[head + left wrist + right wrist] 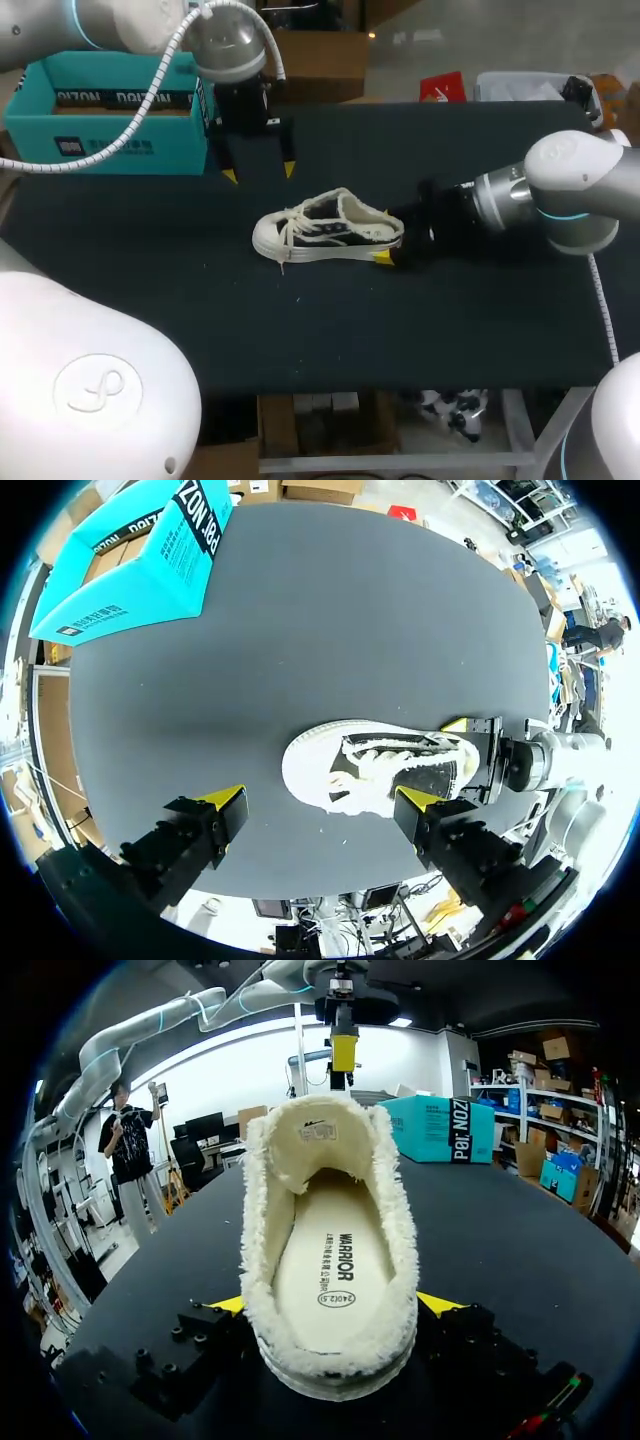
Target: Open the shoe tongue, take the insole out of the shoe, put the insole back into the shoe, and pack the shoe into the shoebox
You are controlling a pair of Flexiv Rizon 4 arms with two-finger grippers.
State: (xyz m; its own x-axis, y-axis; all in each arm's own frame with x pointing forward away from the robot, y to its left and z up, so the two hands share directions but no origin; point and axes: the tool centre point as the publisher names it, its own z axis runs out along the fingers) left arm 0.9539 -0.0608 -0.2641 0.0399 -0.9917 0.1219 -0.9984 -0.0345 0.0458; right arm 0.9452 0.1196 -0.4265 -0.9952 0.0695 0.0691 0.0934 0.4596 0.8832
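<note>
Right gripper [388,238] is open around the fleece-lined white canvas shoe [325,232] at its heel. Left gripper [260,173] hangs wide open, empty. Tongue-opening seems in hand, so it must descend.

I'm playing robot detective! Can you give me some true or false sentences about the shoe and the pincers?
The shoe is inside the shoebox. False: it stands on the table, outside the box.
The insole lies inside the shoe. True.
The left pincer holds the shoe. False: it is open and empty, apart from the shoe.
The right pincer is open around the shoe's heel. True.
</note>
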